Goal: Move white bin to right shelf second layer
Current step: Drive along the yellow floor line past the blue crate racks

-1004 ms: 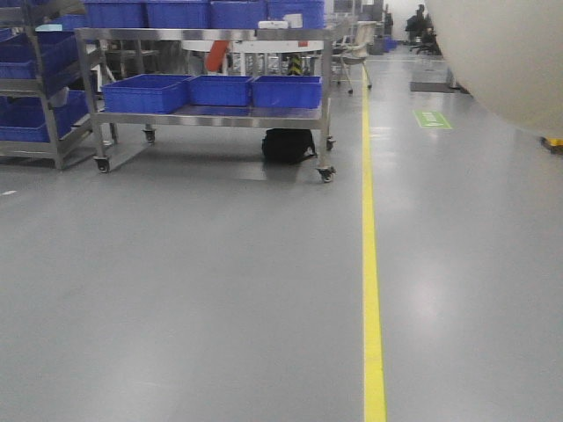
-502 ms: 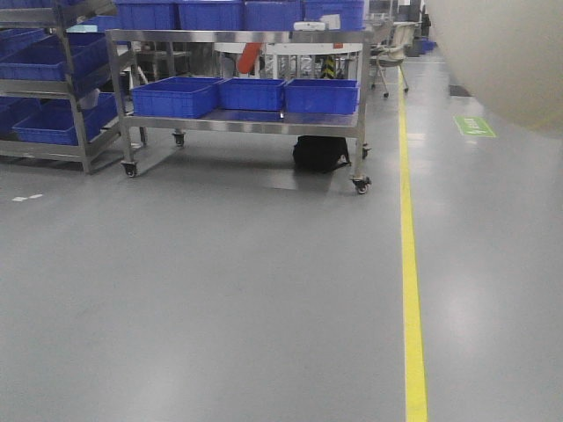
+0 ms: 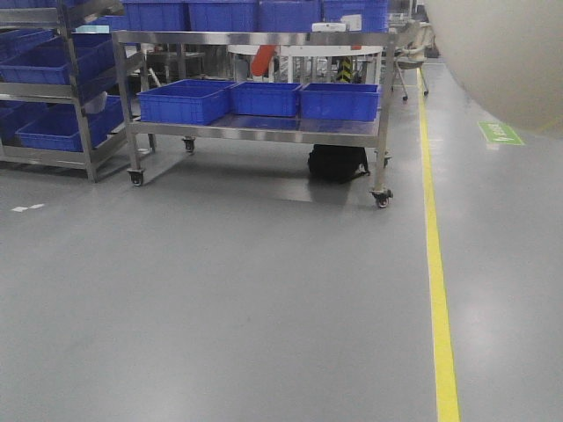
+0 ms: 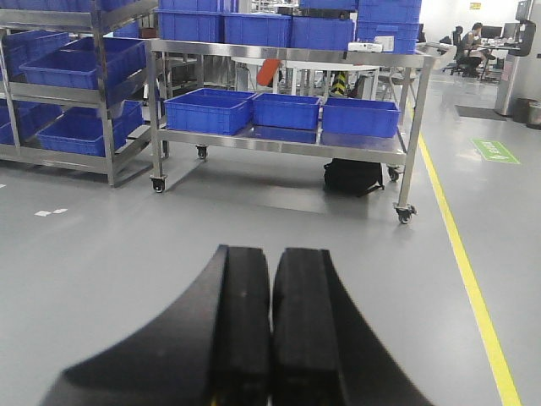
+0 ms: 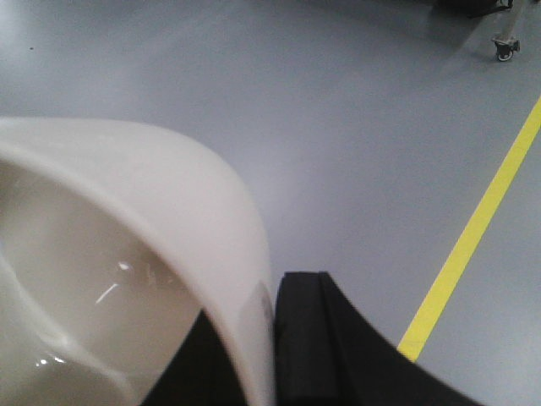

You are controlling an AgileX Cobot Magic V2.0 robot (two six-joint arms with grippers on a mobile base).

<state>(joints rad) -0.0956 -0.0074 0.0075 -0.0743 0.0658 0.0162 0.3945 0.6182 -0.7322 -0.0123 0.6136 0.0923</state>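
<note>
Since a second ago the steel cart (image 3: 255, 132) with its blue crates (image 3: 185, 101) is sliding rightward across the front view and growing larger. The yellow line (image 3: 437, 290) is shifting with it, so your base is rolling and turning.

Your right hand (image 5: 264, 355) is pinching the white bin (image 5: 127, 254) by its wall at the rim, with the wall sitting between the two fingers, and is carrying it clear of the floor (image 3: 220, 299). In the front view the tub is filling the top right corner. Your left hand (image 4: 272, 321) is riding with its pads pressed together, gripping nothing.

You are holding a smooth tub by one thin edge only. As I am judging it, a jolt or a sharp turn of the base is likely to set it swinging or sliding out of the pinch. The tub is also blocking the upper right of your front view. The second level of the right shelf is showing in the front and left wrist views, but you are risking a knock against the cart.

The tub is hanging tilted, its mouth facing back toward the wrist camera and its rounded base pointing away and forward. With a near-square rim it is offering no clear long side. The mouth-to-base line is the axis to be watching, and I cannot tell its exact lean.
</note>
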